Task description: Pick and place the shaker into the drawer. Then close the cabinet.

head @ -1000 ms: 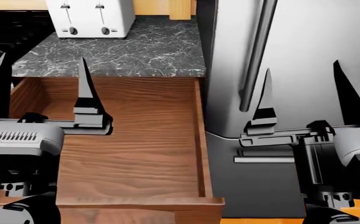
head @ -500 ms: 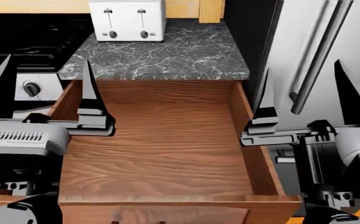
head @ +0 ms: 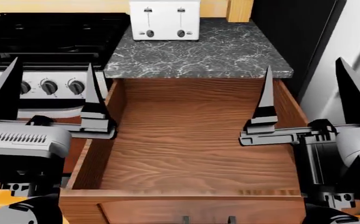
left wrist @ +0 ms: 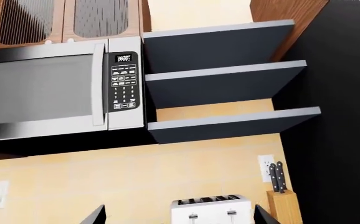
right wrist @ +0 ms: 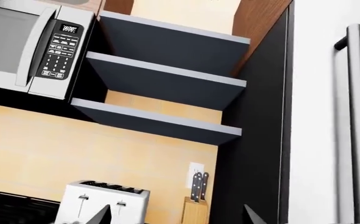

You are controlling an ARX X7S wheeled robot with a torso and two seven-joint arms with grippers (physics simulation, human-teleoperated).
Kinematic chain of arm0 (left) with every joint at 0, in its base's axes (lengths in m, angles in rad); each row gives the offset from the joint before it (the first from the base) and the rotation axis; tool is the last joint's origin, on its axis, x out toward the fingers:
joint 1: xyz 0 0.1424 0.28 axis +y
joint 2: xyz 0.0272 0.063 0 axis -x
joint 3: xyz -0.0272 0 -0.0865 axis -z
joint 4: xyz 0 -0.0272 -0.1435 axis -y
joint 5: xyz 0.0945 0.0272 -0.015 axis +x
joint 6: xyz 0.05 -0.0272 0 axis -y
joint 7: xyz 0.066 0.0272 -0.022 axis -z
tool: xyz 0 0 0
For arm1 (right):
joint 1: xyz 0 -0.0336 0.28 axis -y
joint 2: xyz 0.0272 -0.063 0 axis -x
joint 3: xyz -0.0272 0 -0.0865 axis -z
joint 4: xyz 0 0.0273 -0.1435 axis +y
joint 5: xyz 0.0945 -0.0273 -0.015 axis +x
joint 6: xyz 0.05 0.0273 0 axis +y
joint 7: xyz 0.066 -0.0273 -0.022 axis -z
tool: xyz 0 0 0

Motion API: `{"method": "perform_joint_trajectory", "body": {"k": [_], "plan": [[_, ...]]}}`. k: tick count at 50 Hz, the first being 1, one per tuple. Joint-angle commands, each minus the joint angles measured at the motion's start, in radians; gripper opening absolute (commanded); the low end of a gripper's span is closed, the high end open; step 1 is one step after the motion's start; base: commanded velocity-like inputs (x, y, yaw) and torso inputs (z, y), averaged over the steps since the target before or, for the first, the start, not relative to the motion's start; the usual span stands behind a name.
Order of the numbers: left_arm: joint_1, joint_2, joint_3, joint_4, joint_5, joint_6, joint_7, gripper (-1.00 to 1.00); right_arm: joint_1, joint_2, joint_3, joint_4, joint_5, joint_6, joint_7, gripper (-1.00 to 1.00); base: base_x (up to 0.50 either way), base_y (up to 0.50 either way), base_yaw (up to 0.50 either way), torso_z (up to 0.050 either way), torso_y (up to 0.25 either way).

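flanking the drawer [head: 192, 154], both end effectors gape upward.

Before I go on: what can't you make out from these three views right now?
- Shaker: in no view; whether it lies off-frame cannot be told.
- Drawer: its sides are partly covered by the left tool and right tool, head view.
- Drawer handle: cut off by the bottom edge, head view.
- Toaster: its lower part is cut off, left wrist view.
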Motion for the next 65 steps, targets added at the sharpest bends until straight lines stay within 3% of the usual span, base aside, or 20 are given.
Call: {"method": "perform_joint_trajectory", "body": {"k": [1,65], "plan": [[0.007,-0.007,0.004,-0.008,-0.004,0.008,-0.007,1.0,-0.008,0.002,0.001,0.007,0.006,-0.015,0.01,1.0,0.0,0.5,0.0,0.0,0.0],[0.001,-0.045,0.028,-0.013,-0.011,0.012,-0.04,1.0,-0.019,0.027,0.012,0.004,0.062,-0.05,0.055,1.0,0.0,0.5,0.0,0.0,0.0]]}}
